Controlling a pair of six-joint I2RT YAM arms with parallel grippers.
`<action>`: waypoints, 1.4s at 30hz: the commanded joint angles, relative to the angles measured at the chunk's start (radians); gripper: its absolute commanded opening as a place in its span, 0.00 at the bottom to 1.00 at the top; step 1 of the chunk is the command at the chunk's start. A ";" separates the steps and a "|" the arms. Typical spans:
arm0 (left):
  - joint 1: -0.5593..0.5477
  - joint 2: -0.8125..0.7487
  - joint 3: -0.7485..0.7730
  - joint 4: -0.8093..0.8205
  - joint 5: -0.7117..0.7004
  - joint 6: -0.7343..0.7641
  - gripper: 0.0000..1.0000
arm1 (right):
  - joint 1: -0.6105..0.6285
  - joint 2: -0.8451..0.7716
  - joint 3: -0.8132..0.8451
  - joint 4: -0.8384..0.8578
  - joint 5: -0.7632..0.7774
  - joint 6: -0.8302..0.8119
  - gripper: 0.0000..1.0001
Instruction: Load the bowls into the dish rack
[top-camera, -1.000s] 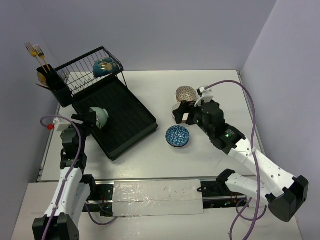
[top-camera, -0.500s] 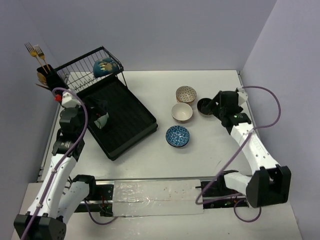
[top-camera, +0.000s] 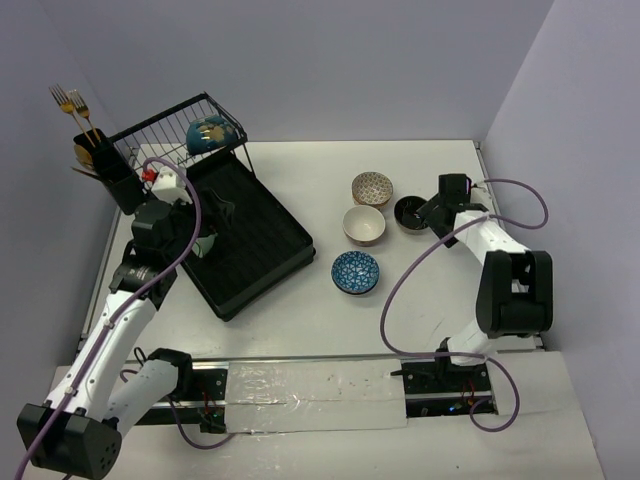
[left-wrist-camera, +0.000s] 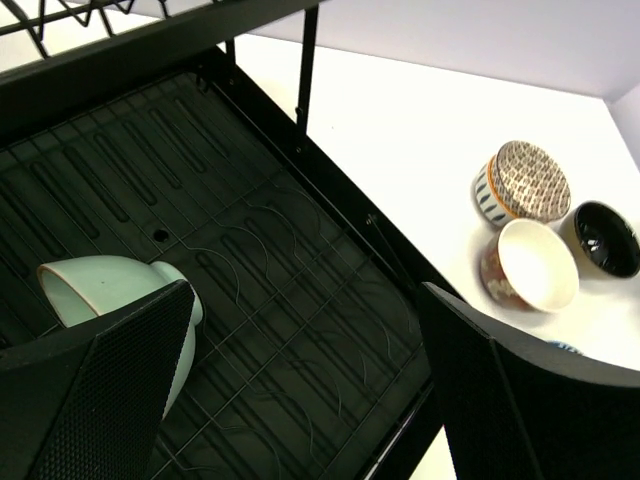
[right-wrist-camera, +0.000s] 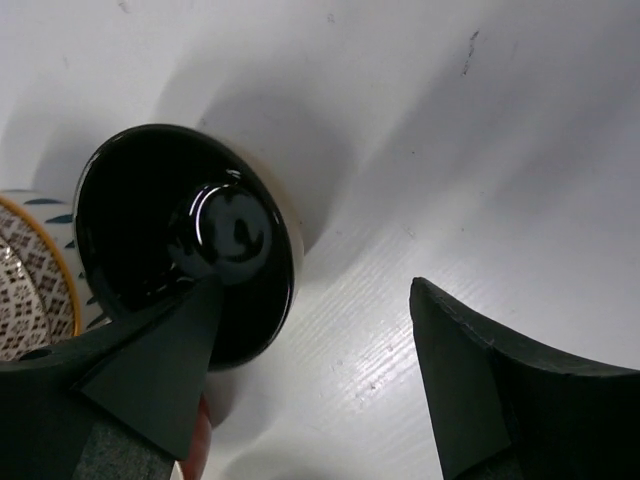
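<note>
White table (top-camera: 300, 320): mint bowl (left-wrist-camera: 95, 290) lying tipped in dish rack (top-camera: 265, 235), left gripper (left-wrist-camera: 305, 300) hanging wide beside it. Right gripper (right-wrist-camera: 315, 290) gaping wide, straddling black bowl (right-wrist-camera: 170, 230) rim; glossy rim possibly slipping, knocking patterned bowl (right-wrist-camera: 30, 262).

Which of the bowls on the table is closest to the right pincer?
The glossy black bowl, rightmost of the four on the table. The open right pincer is at its rim; the cream bowl, dotted bowl and blue-patterned bowl sit farther left.
</note>
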 joint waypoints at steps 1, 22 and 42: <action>-0.015 -0.034 -0.015 0.002 0.009 0.061 0.99 | -0.010 0.053 0.058 0.077 -0.010 0.049 0.82; -0.016 -0.008 -0.017 0.010 0.023 0.067 0.99 | -0.009 0.128 0.018 0.163 0.024 0.046 0.49; -0.222 0.038 0.019 0.042 0.210 0.243 0.99 | 0.167 -0.168 -0.006 0.105 0.090 -0.103 0.00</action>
